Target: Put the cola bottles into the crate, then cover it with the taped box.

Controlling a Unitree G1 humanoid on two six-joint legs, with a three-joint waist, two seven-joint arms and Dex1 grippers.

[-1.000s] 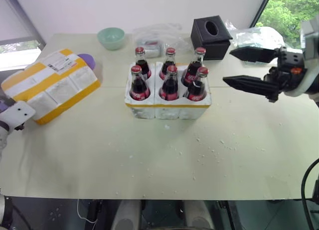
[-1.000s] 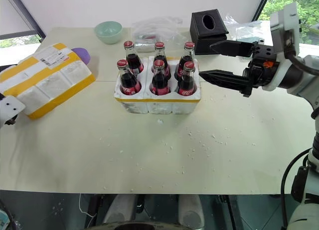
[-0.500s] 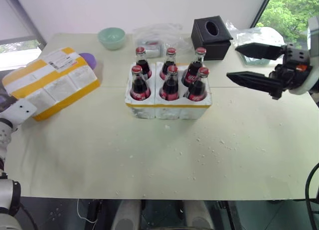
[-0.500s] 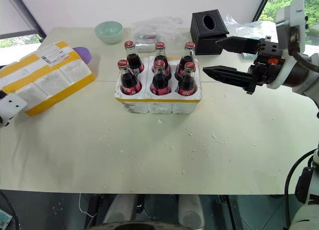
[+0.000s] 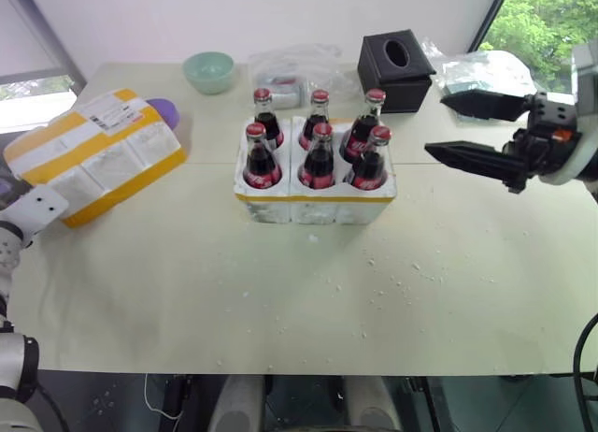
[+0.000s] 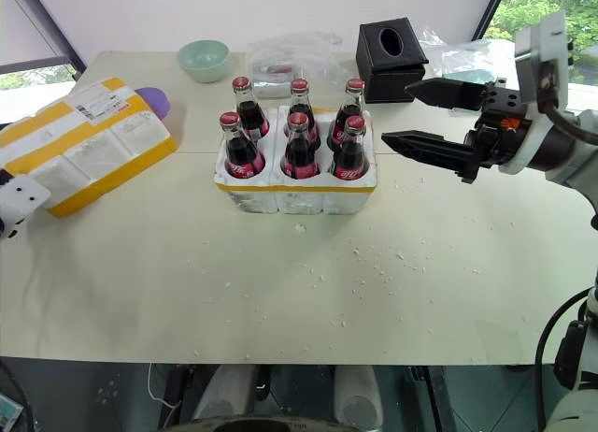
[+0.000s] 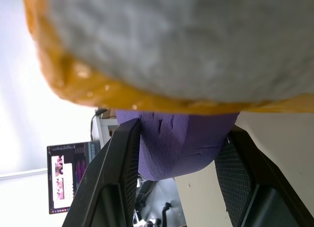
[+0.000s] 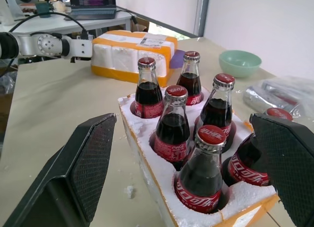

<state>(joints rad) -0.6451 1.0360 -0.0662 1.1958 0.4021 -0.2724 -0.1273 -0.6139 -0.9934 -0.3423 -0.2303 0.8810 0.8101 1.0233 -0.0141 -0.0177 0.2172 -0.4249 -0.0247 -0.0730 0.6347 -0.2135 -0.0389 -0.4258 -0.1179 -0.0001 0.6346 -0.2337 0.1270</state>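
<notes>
At the left edge of the head views, the taped box [image 5: 92, 157] sat tilted, no higher than a second before, its upper right corner propped over a purple object [image 5: 164, 111]. Left wrist view: left gripper [image 7: 176, 138] had its fingers drawn in round that purple object, the box's yellow-taped underside just above them. A second earlier those fingers stood wide; judged a grip just taken, though whether it caught the box too could not be told. Centre frame, all six cola bottles [image 5: 318, 142] stood upright in the crate [image 5: 315, 200], so loading looked finished and the covering step was in hand. Right gripper [image 5: 467, 129] hovered spread wide and empty at the right of frame, just beside the crate, well apart from the taped box
</notes>
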